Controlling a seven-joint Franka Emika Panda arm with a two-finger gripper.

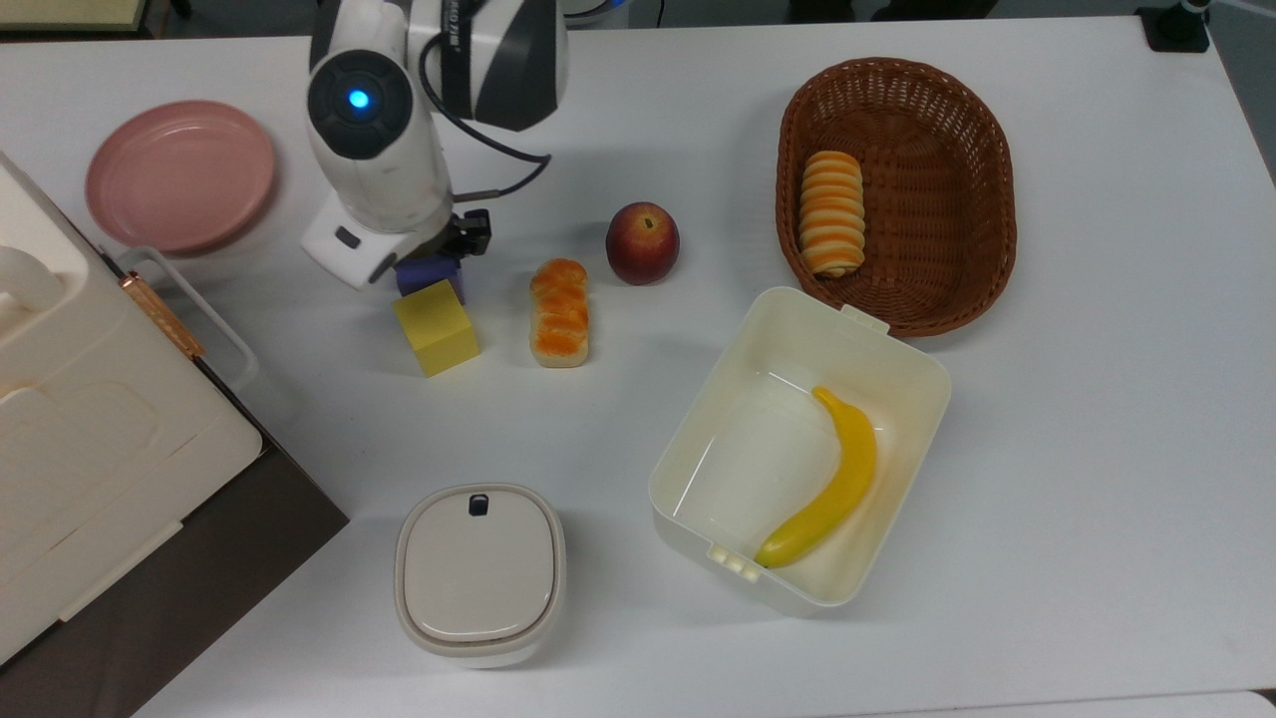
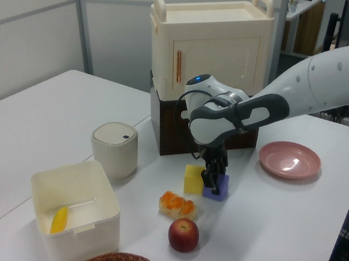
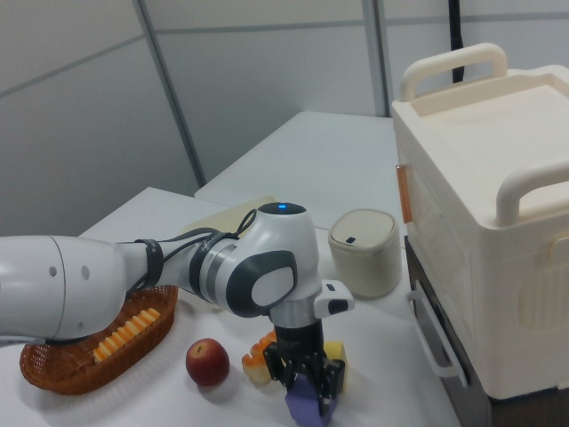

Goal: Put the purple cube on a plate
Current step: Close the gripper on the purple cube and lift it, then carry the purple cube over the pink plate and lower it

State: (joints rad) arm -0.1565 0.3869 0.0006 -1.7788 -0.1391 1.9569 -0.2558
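Observation:
The purple cube (image 1: 431,276) rests on the white table beside the yellow cube (image 1: 436,327), mostly covered by the arm's hand in the top view. My gripper (image 1: 439,261) has come down over it, fingers on two opposite sides, shut on it. The left view has the gripper (image 2: 215,180) gripping the purple cube (image 2: 217,189) low at the table, just right of the yellow cube (image 2: 192,179). From the right view the gripper (image 3: 308,381) clasps the top of the purple cube (image 3: 311,406). The pink plate (image 1: 179,175) lies bare at the top view's far left, and the plate (image 2: 289,159) also shows in the left view.
A bread roll (image 1: 559,311) and an apple (image 1: 642,242) lie right of the cubes. A wicker basket (image 1: 957,120) holds a striped roll. An open cream box (image 1: 897,369) holds a banana (image 1: 829,484). A lidded pot (image 1: 479,570) and a cream cabinet (image 1: 70,399) stand near.

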